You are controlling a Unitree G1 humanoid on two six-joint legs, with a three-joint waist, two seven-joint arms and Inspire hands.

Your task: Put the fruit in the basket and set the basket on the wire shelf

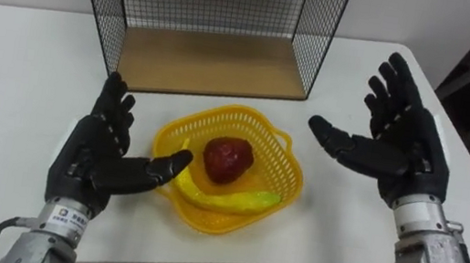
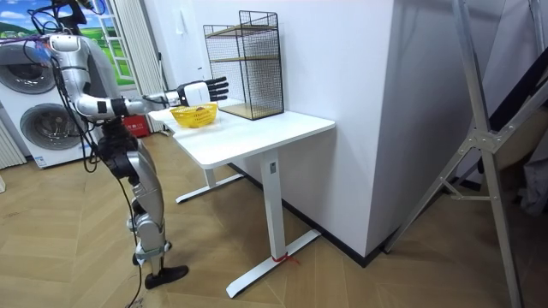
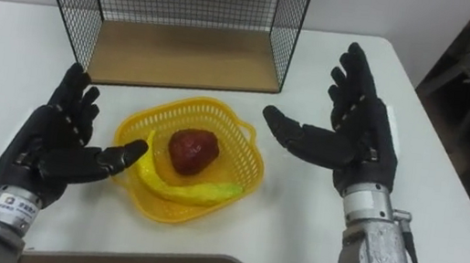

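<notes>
The basket [image 1: 291, 163], holding a red fruit [image 1: 228, 160] and a banana [image 1: 236, 201], sits on the table [image 1: 22, 74] between the robot's two hands, both spread wide and gripping nothing. The left hand [image 1: 94, 165] lies at the basket's left rim, thumb tip at or touching the weave. The right hand [image 1: 401, 148] hovers off the basket's right side, palm inward, slightly farther away. The wire shelf [image 1: 212, 66] stands just behind the basket, straight ahead for the lift.

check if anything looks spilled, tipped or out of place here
Nothing stands out. The basket sits upright on the table before the wire shelf, with the red fruit and banana inside; the left robot hand and right robot hand flank it, open.
</notes>
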